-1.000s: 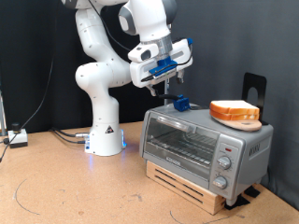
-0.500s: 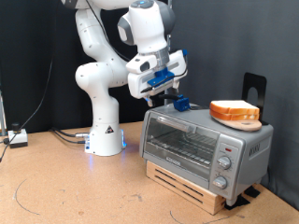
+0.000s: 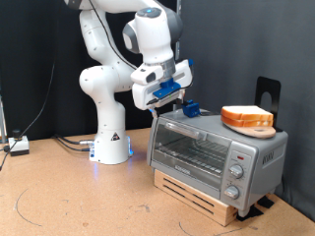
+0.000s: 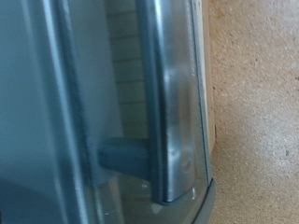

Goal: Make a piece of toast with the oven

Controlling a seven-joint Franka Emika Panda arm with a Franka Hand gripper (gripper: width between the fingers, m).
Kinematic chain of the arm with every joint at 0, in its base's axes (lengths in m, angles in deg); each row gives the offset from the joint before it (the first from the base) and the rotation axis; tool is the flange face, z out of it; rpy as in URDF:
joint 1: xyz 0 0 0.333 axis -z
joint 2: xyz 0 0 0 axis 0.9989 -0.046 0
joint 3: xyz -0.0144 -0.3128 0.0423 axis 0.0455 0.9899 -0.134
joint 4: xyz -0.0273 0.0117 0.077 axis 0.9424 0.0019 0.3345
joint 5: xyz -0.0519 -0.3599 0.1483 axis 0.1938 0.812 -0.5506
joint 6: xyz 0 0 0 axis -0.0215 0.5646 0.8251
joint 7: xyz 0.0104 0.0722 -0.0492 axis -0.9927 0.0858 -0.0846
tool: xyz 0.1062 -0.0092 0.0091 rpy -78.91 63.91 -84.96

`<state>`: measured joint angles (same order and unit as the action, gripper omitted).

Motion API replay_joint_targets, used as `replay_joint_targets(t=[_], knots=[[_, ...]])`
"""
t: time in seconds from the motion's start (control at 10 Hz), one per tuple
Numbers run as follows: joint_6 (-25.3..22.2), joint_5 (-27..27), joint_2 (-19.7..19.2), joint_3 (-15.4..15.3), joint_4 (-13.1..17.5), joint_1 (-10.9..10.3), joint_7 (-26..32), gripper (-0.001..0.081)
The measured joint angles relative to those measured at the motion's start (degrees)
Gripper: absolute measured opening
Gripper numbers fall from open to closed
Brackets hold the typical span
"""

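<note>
The silver-grey oven (image 3: 258,154) stands on a wooden pallet at the exterior view's right. Its glass door (image 3: 192,150) is shut, and the wire rack shows behind it. My gripper (image 3: 159,106) hangs just above the oven's top corner on the exterior view's left, holding nothing that I can see. The wrist view shows the door's grey bar handle (image 4: 168,103) very close, with the glass (image 4: 121,56) behind it; no fingers show there. The piece of toast is in view on the oven's top.
An orange-crusted slice on a round tan board (image 3: 247,118) lies on the oven's top, with a small blue object (image 3: 191,108) beside it and a black stand (image 3: 267,93) behind. The arm's white base (image 3: 110,143) stands at the exterior view's left. The brown tabletop (image 4: 257,93) lies beside the oven.
The gripper has moved down and towards the exterior view's left, from over the oven's top to its upper left corner. The oven and the slice on the board have not moved.
</note>
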<state>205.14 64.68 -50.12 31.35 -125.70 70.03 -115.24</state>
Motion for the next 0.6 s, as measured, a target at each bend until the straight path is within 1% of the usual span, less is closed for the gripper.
replay_joint_targets(t=[0.3,0.6], knots=[[3.27,0.06,-1.62,-0.19,-1.33,0.08,0.00,0.0810],[5.29,1.12,-3.99,-0.29,-2.28,0.23,-0.16,0.0810]])
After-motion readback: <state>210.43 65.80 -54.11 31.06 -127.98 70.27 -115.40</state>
